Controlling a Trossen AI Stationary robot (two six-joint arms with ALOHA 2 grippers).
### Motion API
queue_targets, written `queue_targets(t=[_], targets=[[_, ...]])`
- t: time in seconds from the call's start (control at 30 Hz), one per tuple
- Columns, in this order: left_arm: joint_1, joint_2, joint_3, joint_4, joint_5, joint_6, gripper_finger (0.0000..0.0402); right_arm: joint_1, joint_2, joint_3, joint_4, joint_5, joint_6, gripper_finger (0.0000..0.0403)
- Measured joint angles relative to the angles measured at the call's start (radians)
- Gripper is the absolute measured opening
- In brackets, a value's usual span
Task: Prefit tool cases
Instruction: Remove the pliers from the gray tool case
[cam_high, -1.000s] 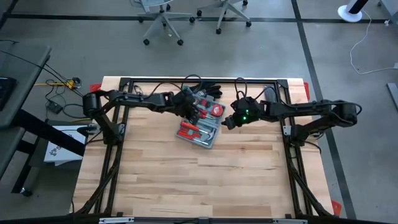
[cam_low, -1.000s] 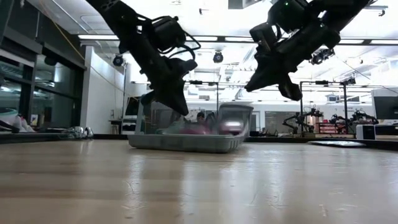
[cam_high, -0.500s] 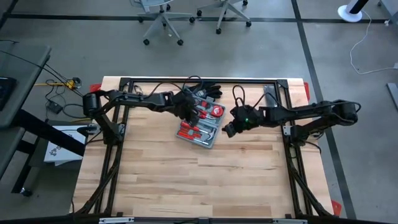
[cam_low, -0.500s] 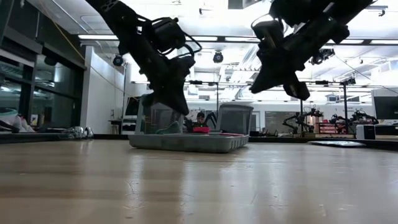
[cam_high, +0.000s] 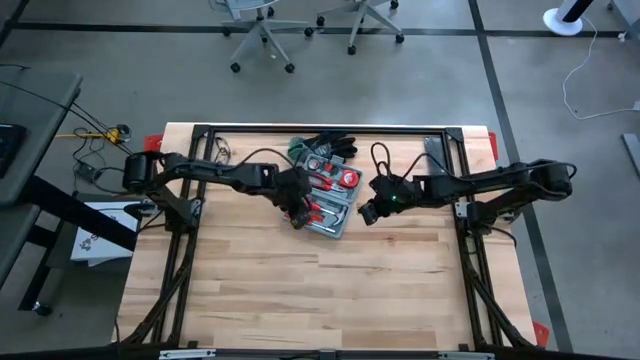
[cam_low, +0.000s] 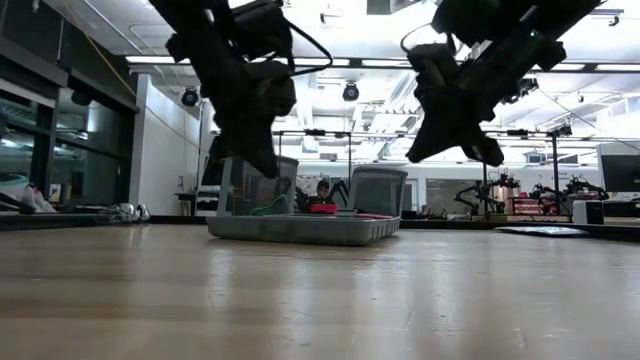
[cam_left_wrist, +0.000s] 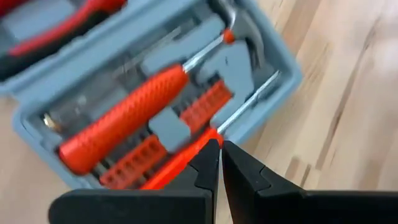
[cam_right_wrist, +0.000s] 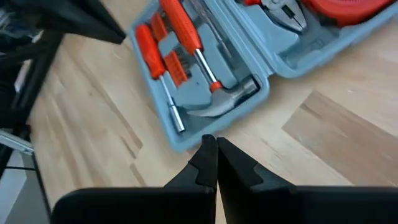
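The grey-blue tool case (cam_high: 325, 197) lies open on the table's far middle, its recesses holding red-handled tools and a hammer. It also shows in the low view (cam_low: 300, 229), left wrist view (cam_left_wrist: 186, 93) and right wrist view (cam_right_wrist: 205, 68). My left gripper (cam_high: 298, 208) hovers, shut, above the case's near half, over a red-handled screwdriver (cam_left_wrist: 180, 168). My right gripper (cam_high: 367, 212) hangs shut above the bare table, just right of the case's near corner (cam_right_wrist: 186, 140). In the low view both the left gripper (cam_low: 262, 165) and the right gripper (cam_low: 440, 145) are well above the case.
Black-and-green gloves (cam_high: 325, 146) lie just beyond the case by the far edge. A narrow dark bar (cam_high: 432, 152) lies at the far right. Black frame rails run along the table's left, right and far sides. Bare wood (cam_high: 320, 290) spreads toward the near edge.
My left gripper has moved from over the case's far half toward the table's near edge and now hangs over the case's near half. My right gripper has shifted a little toward the near edge. The case lies where it was.
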Motion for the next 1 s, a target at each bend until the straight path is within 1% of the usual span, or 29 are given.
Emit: queue_targets(t=[0.07, 0.2, 0.33, 0.43, 0.6, 0.77, 0.9, 1.0], targets=[[-0.019, -0.012, -0.016, -0.009, -0.015, -0.007, 0.0014, 0.000, 0.023, 0.000, -0.001, -0.004, 0.000, 0.0000], [-0.032, -0.058, -0.047, -0.016, -0.051, -0.024, 0.0014, 0.004, 0.080, 0.000, -0.001, -0.043, 0.018, 0.0000], [-0.015, -0.127, -0.087, -0.024, -0.095, -0.026, 0.0014, 0.027, 0.127, 0.000, 0.017, -0.056, 0.027, 0.0000], [0.018, -0.169, -0.144, -0.026, -0.113, -0.029, 0.0014, 0.049, 0.148, 0.000, 0.048, -0.060, 0.052, 0.0000], [0.068, -0.188, -0.242, -0.018, -0.114, -0.079, 0.0014, 0.074, 0.163, 0.000, 0.115, -0.060, 0.102, 0.0000], [0.078, -0.188, -0.293, -0.012, -0.086, -0.102, 0.0014, 0.091, 0.163, 0.000, 0.186, -0.059, 0.121, 0.0000], [0.078, -0.188, -0.326, -0.001, -0.080, -0.100, 0.0014, 0.113, 0.162, 0.000, 0.184, -0.040, 0.156, 0.0000], [0.078, -0.188, -0.355, 0.032, -0.056, -0.124, 0.0014, 0.134, 0.162, 0.000, 0.180, -0.019, 0.157, 0.0000]])
